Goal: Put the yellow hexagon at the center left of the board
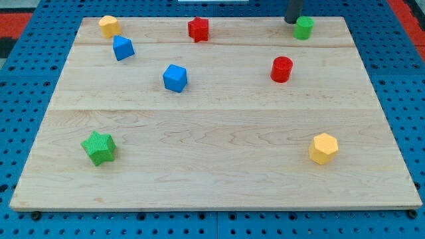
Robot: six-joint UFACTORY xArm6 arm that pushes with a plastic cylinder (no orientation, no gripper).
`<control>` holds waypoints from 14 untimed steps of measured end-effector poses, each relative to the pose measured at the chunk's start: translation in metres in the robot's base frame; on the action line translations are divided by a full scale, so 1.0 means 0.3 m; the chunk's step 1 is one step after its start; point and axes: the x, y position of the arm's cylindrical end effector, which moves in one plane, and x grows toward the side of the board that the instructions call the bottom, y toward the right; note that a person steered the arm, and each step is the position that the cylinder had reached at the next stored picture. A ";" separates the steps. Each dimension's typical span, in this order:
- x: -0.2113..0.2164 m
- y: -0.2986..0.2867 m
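A wooden board is being viewed from above, lying on a blue pegboard. All positions below are being given relative to the board.

Green star: is being found near the board's left edge, in its lower part.

Small yellow block: is being seen at the board's top left corner; its shape is not being made out with certainty.

Blue block: is sitting just below and to the right of that yellow block.

Blue cube: is lying left of the board's centre, in its upper half.

Red star: is resting at the board's top edge, near its middle.

Red cylinder: is standing right of the board's centre, in its upper half.

Tip: the dark rod is being seen at the board's top edge, right of middle, just beside the green cylinder on its left; contact cannot be told. No pincer is being carried, so no jaw state is being reported.

Yellow hexagon: the task's block is lying in the board's lower right part, well apart from the tip and from the centre left.
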 end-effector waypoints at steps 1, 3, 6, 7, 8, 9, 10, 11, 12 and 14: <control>0.000 -0.013; 0.000 -0.029; 0.043 -0.146; 0.102 -0.238; 0.182 -0.300; 0.290 -0.445; 0.407 -0.401; 0.658 -0.330; 0.811 -0.132; 1.119 0.147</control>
